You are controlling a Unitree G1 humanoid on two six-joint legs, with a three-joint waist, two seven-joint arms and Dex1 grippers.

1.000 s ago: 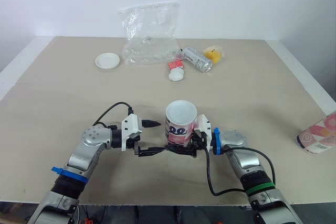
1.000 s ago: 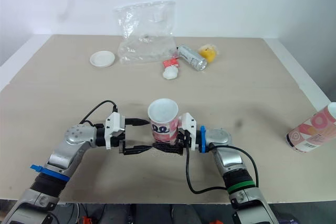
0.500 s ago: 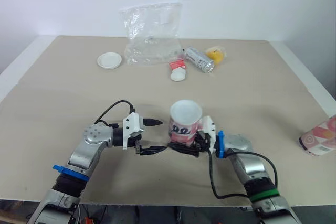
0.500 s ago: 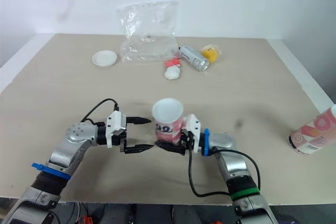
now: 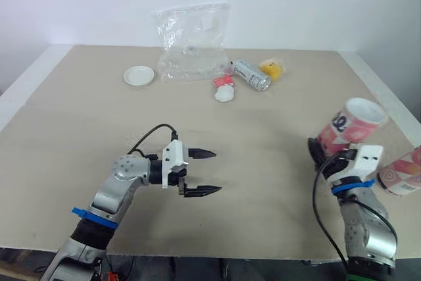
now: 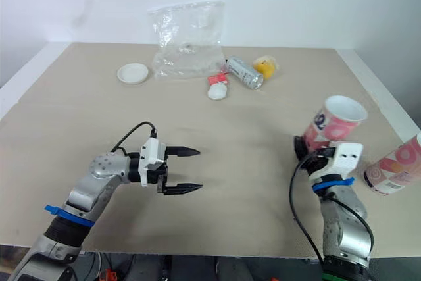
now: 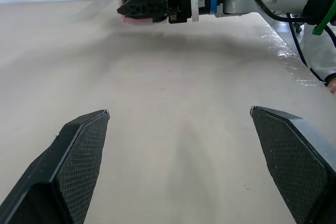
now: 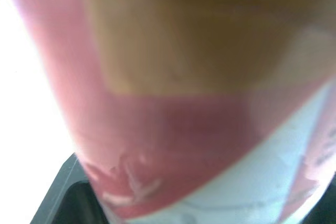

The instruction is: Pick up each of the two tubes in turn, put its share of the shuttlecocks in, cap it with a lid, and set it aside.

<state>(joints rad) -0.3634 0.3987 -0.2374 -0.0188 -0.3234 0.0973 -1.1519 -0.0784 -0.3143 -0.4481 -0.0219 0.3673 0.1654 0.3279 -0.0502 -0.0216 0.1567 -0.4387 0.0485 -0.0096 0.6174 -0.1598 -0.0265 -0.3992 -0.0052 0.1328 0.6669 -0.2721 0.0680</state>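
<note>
The right tool [image 5: 323,151] is carrying the tube [image 5: 348,125] away from the left tool [image 5: 216,172], now near the second tube [image 5: 402,175].
It is pinching the tilted tube's base; the left tool is hanging spread wide, empty.

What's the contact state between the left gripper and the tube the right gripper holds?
Apart. The left eye view shows the left gripper, jaws open, with a wide stretch of table between it and the tube, held up at the right.

left pincer [image 5: 216,172]: spread wide, forearm low | right pincer [image 5: 320,154]: clamped on tube [image 5: 348,123] (forearm upright)
</note>
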